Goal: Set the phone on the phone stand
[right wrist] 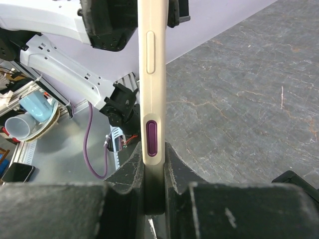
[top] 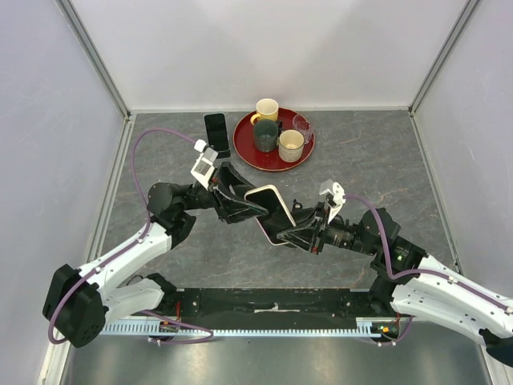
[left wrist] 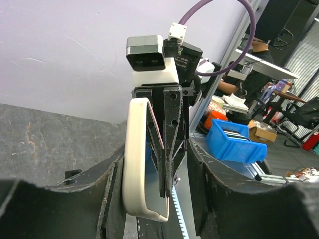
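Observation:
The phone (top: 272, 210), black screen with a cream-pink case edge, is held tilted in the air over the middle of the table. My right gripper (top: 295, 233) is shut on its lower end; in the right wrist view both fingers (right wrist: 130, 172) pinch the cream edge (right wrist: 152, 74). My left gripper (top: 255, 205) is open around the phone's upper end. In the left wrist view the case (left wrist: 134, 159) lies against the left finger (left wrist: 112, 179), with a gap to the other finger. The right gripper's fingers (left wrist: 172, 134) show between them. The phone stand is partly in view behind the phone and the right gripper.
A red round tray (top: 264, 163) at the back holds a yellow mug (top: 267, 108), a dark mug (top: 265, 135), a tan mug (top: 291, 145) and a glass (top: 302, 124). An all-black slab (top: 216, 132) lies left of the tray. Walls close in on three sides.

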`<state>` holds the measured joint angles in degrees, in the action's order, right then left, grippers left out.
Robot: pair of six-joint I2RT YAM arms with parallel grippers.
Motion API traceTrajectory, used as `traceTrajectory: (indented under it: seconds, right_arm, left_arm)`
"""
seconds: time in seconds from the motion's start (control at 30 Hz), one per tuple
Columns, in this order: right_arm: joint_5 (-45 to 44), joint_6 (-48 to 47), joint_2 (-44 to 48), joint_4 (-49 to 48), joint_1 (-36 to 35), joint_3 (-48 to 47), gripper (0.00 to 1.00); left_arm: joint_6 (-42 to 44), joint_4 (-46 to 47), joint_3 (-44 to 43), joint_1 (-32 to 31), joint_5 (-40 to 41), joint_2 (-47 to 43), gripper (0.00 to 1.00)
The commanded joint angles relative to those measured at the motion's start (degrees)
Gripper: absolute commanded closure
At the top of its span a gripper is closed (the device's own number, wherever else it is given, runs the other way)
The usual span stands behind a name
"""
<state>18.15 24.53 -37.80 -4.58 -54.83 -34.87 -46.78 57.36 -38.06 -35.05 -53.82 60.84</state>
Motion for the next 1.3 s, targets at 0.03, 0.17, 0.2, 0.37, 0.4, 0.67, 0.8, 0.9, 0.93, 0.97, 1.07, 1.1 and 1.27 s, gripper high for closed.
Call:
traceTrajectory:
  seconds: [0.03, 0.17, 0.2, 0.37, 0.4, 0.67, 0.8, 0.9, 0.93, 0.97, 1.07, 1.1, 1.27]
  right_arm:
    - [-0.92, 0.07, 0.45, -8.43, -0.28, -0.02, 1.0]
    - [-1.89, 0.07, 0.97, -8.6, -0.19, 0.68, 1.0]
    - [-1.98, 0.16, 0.98, -8.52, -0.28, 0.77, 1.0]
    - [-2.42, -0.01, 0.45, -8.08, -0.28, 0.51, 1.0]
    - [-2.77, -0.01, 0.27, -7.73, -0.28, 0.42, 1.0]
    - [-15.05, -1.24, 0.7, 9.83, -0.19, -3.71, 0.31]
    - [-23.85, -1.51, 3.34, 22.55, -0.19, -7.21, 0.19]
    - [-27.1, -1.86, 5.28, 30.47, -0.28, -10.2, 0.18]
    - [-27.99, -1.86, 5.72, 32.33, -0.28, -11.0, 0.18]
    - [-28.95, -1.95, 5.81, 34.27, -0.28, -11.7, 0.18]
    - [-32.47, -1.6, 4.67, 40.6, -0.28, -13.9, 0.21]
    - [-32.83, -1.33, 4.14, 42.44, -0.28, -14.25, 0.25]
    - [-33.88, -0.01, 0.01, 42.73, -0.37, -14.43, 0.39]
  left_arm:
    - [-4.63, 8.11, 0.1, 0.33, -2.95, 1.12, 0.52]
    - [-4.72, 8.55, 0.09, 0.33, -3.66, 1.21, 0.6]
    - [-4.98, 8.99, 0.01, 0.33, -3.74, 1.39, 0.62]
    - [-5.51, 10.66, -0.43, 0.33, -5.5, 2.35, 0.89]
    - [-5.51, 10.75, -0.43, 0.33, -5.68, 2.62, 0.96]
    - [8.97, -12.69, -0.87, 0.24, 8.27, -3.87, 0.98]
    - [16.54, -19.3, 0.36, 0.24, 20.57, -9.41, 0.98]
    - [18.04, -20.01, 1.59, 0.33, 24.98, -12.49, 0.98]
    - [18.13, -20.18, 1.85, 0.24, 25.78, -13.28, 0.98]
    - [18.65, -20.71, 1.94, 0.24, 26.31, -13.46, 0.98]
    - [19.27, -21.68, 1.94, 0.33, 27.72, -14.08, 0.98]
    - [19.27, -21.77, 1.94, 0.24, 28.15, -14.17, 0.98]
    - [19.36, -21.77, 1.77, 0.24, 26.84, -13.56, 0.98]
